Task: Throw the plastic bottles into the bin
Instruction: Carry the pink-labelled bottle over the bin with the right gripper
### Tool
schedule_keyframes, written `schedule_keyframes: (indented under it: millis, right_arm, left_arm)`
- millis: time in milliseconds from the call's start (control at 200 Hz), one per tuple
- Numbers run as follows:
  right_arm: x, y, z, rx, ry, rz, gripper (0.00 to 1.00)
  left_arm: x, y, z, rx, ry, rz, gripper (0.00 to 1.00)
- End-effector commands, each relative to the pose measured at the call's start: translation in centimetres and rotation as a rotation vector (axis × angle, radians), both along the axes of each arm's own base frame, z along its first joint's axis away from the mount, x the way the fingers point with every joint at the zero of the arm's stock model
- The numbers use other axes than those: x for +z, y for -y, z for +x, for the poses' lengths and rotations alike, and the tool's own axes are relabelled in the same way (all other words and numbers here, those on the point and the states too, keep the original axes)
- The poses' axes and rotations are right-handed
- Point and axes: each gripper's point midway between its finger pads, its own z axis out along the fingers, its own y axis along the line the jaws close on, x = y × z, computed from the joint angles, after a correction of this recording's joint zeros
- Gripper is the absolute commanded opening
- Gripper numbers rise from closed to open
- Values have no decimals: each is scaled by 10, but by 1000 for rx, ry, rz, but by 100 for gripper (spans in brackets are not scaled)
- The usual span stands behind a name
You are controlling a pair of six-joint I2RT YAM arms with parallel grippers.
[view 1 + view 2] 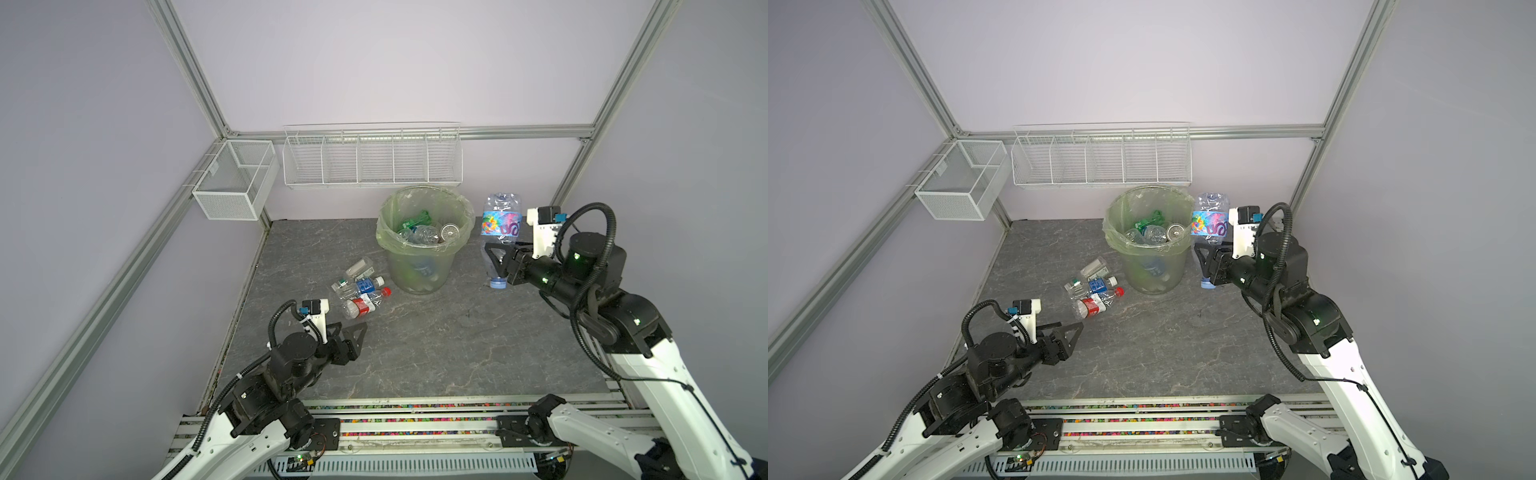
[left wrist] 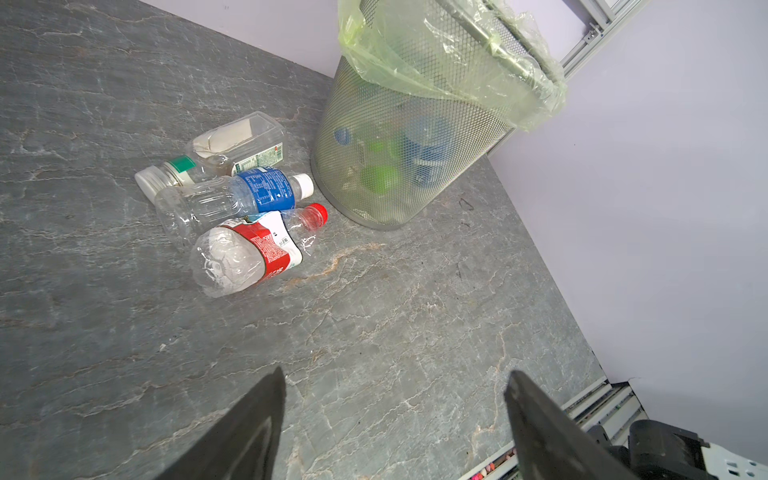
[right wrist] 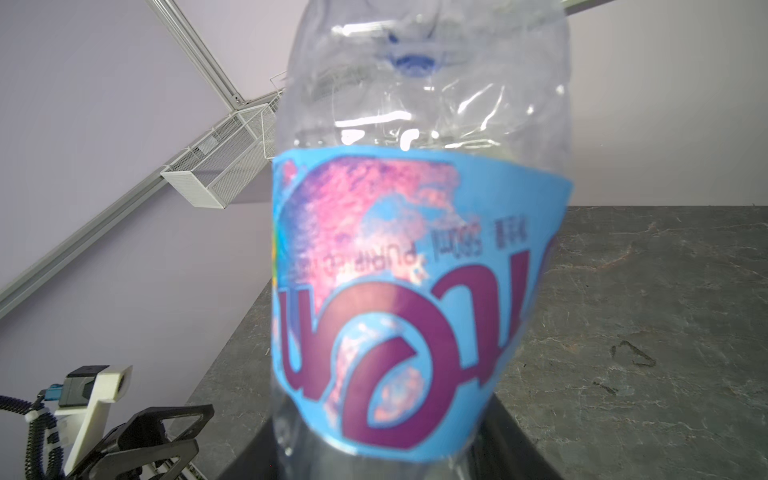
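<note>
A: What has the right gripper (image 1: 494,259) got?
B: Its jaws are clamped on the big bottle (image 1: 500,222), low near the neck. It's cap down, in the air just right of the bin (image 1: 419,266).
A: And the left gripper (image 2: 395,376)?
B: Jaws wide apart, nothing in them, above the table (image 1: 415,353) near three bottles (image 1: 361,291) lying left of the bin. Inside it lie more bottles (image 1: 422,235).
</note>
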Motion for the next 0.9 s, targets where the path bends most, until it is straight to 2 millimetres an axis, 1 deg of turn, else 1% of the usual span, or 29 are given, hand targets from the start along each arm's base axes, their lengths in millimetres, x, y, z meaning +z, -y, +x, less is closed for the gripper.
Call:
schedule_keyframes:
  millis: [0,85,185,330,415,515,545,570,625,645,660,665,685,695,710,720,745,765,785,835,895]
  right_arm:
    - [16,-12,5,39,38,-2,53]
    - [21,-20,14,51,39,-11,54]
    - [25,-27,30,41,33,-33,55]
    - [30,-49,55,71,12,-37,56]
    - [30,-63,75,85,-4,-43,57]
    - [21,-78,108,76,-46,-68,58]
    - [15,-84,119,78,-68,-77,59]
    - [14,-88,127,81,-78,-79,60]
    - [-1,-97,145,85,-134,-99,64]
    - [-6,-100,151,88,-151,-107,68]
    - [-11,-102,155,91,-165,-117,75]
    - [-12,-103,156,91,-169,-120,78]
    - [-18,-105,161,90,-185,-133,93]
    - [-22,-106,163,88,-194,-139,98]
    - [-25,-106,166,83,-203,-149,90]
    - [-30,-107,169,76,-213,-157,88]
    - [-36,-105,174,57,-229,-176,88]
    - [-44,-102,175,38,-258,-199,88]
    - [-46,-100,175,26,-271,-214,88]
    - [-45,-98,170,17,-273,-235,88]
    - [-37,-96,162,8,-236,-250,88]
  left_arm:
    - [-8,-2,-4,-4,-24,7,82]
    - [-8,-3,-5,-5,-26,4,82]
    - [-9,-3,-7,-11,-27,3,82]
    - [-10,-6,-9,-8,-30,3,82]
    - [-10,-7,-10,-6,-28,3,82]
    - [-9,-10,-11,-2,-26,0,82]
    - [-9,-10,-11,-2,-24,-1,82]
    - [-9,-10,-12,-1,-25,-1,82]
    - [-8,-11,-12,0,-24,1,82]
    - [-8,-11,-12,-1,-24,1,82]
    - [-7,-11,-12,-1,-23,1,82]
    - [-7,-11,-12,-1,-23,0,82]
    - [-7,-11,-12,-2,-23,2,82]
    - [-7,-11,-12,-1,-24,2,82]
    - [-7,-11,-12,-1,-24,1,82]
    - [-7,-11,-12,-1,-24,1,82]
    - [-7,-11,-12,-1,-23,2,82]
    - [-7,-11,-12,-1,-23,1,82]
    - [-6,-11,-12,-2,-23,0,82]
    - [-5,-12,-13,-3,-24,1,82]
    - [-5,-13,-13,-1,-21,7,82]
